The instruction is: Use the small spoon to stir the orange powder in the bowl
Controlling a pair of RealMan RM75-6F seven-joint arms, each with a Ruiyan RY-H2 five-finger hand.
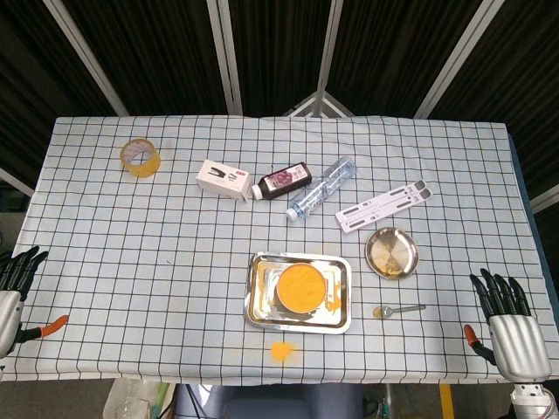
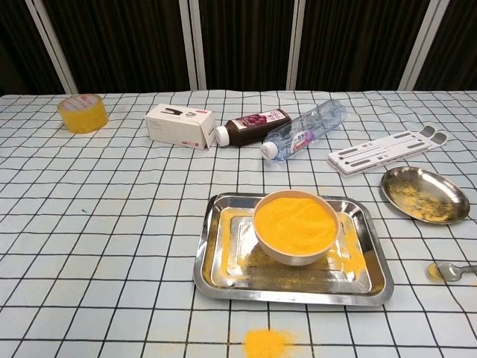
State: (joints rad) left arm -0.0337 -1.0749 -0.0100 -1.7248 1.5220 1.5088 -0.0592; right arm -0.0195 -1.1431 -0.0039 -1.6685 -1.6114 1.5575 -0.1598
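Since nothing is in hand yet, the step is the spoon pickup, and I'd take it with the right hand point(image 1: 507, 321), which sits empty with fingers spread at the near right table edge. The left hand point(image 1: 16, 272) is also empty and spread, well away at the far left edge. The small spoon point(image 1: 398, 310) lies flat on the cloth just right of the steel tray point(image 1: 258, 307), bowl end toward the tray, handle pointing right. I'd come in low over the handle end and pinch it there; it's thin and flat, so it may slide. Its scoop looks mostly bare, with a little orange powder at its tip. The bowl point(image 2: 295, 228) sits in the tray, heaped nearly to the rim, so stir shallow and slow. There's already powder spilled in the tray and a spilled patch point(image 1: 281, 351) on the cloth.
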